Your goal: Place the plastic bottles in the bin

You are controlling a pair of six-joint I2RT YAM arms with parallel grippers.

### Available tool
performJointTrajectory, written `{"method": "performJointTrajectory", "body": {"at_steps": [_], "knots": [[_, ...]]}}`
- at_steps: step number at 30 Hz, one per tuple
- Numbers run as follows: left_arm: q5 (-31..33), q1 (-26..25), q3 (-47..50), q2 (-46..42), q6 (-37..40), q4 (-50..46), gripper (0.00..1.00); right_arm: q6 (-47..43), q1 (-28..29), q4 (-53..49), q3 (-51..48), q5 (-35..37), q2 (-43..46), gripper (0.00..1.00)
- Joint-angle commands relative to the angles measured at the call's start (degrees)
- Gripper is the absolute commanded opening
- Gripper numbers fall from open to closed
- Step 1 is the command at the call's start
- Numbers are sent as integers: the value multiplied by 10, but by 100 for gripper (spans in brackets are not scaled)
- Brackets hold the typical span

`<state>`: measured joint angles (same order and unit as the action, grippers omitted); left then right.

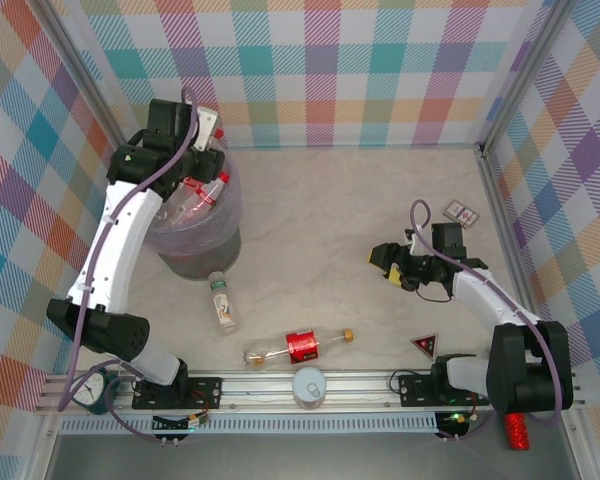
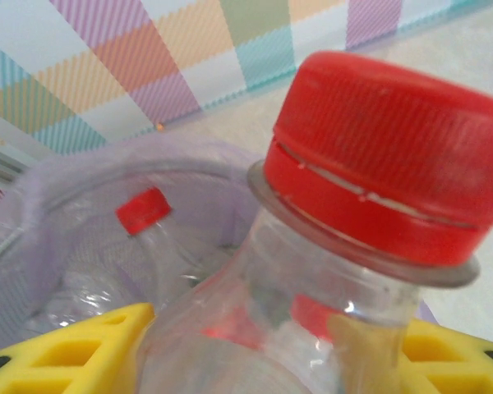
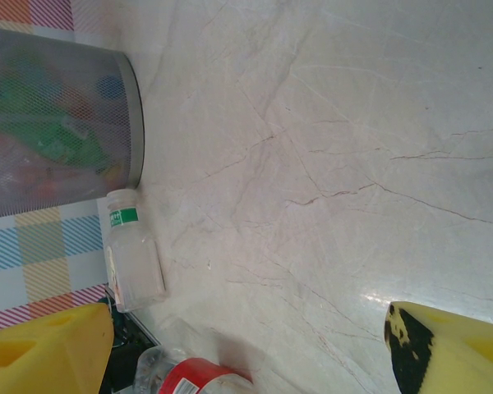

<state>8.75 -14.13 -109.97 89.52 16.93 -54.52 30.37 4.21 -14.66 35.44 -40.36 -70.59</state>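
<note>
One red-capped bottle (image 2: 378,164) is pinched at its shoulder by the left gripper (image 2: 263,369) over the bin (image 2: 33,222), likely poised for dropping. Its long axis runs out past the fingertips, cap toward the wrist camera. White-capped bottle (image 1: 221,300) and red-labelled bottle (image 1: 300,348) lie flat nearby. Right gripper (image 3: 246,345) spread, empty.

1. Walls (image 1: 360,60): pastel plaid, teal/orange/purple/yellow.
2. Table (image 1: 360,200): beige, fine marble veining.
3. Bin (image 1: 205,240): translucent pale purple.
4. Left-wrist bottle (image 2: 312,271): clear, red cap.
5. Long bottle (image 1: 298,348): clear, red label, yellow cap.
6. Small bottle (image 1: 221,300): white cap, green band.
7. Stick (image 1: 517,430): glittery red.
</note>
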Motion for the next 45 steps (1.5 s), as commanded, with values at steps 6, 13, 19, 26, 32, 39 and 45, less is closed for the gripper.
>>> {"method": "performJointTrajectory", "body": {"at_steps": [6,13,19,26,32,39,45], "knots": [[11,38,-71,29,-6,34,11,-19,6,-7,24,-10,-10,86],[-35,76,-70,68,-9,11,11,-22,7,-10,28,-13,-10,86],[-85,111,-54,77,-59,-15,11,-23,10,-7,31,-15,-17,86],[-122,133,38,60,-106,21,13,-25,12,-5,32,-15,-25,86],[-126,133,99,42,-117,56,14,-26,13,-6,34,-11,-25,86],[-154,133,159,14,-129,119,29,-23,19,-1,44,-11,-33,86],[-168,133,182,-6,-157,182,29,-23,22,-2,55,-10,-37,86]]}}
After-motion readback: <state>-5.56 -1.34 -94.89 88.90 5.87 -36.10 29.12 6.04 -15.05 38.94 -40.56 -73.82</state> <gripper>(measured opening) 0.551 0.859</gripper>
